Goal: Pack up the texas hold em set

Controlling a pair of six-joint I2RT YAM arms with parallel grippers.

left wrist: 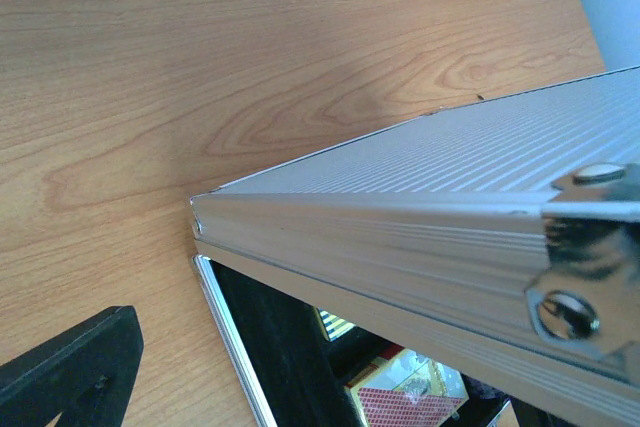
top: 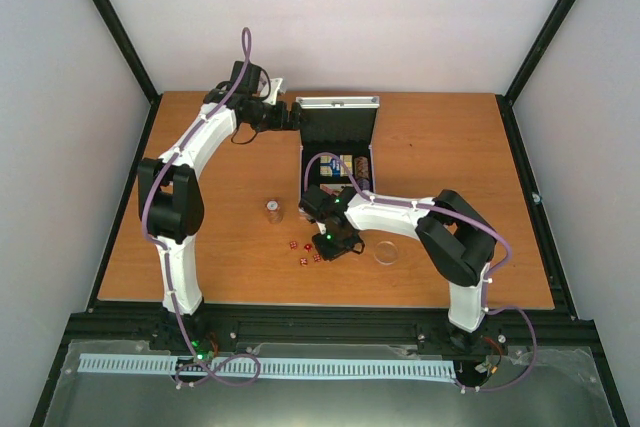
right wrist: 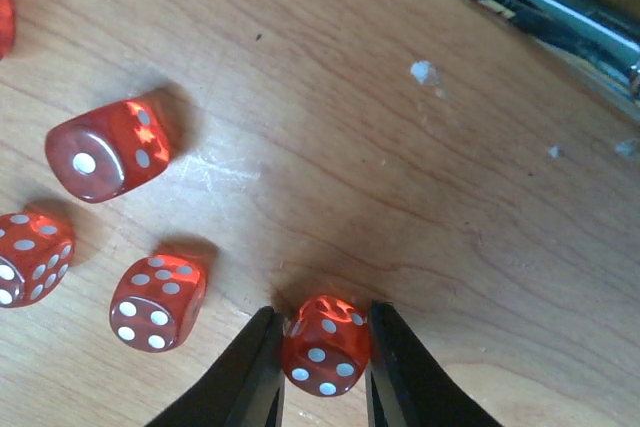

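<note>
Die (right wrist: 325,359) pinched in right claw (right wrist: 322,325), near side of case (top: 335,152), other dice (right wrist: 157,302) just left. Left claw (top: 287,115) at lid's (top: 338,107) left edge, open, gripping nothing.

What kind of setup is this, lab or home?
Probably a lab robot cell: wooden table boxed in by white panels on a black frame, with the left arm and right arm bolted at its near edge.
</note>
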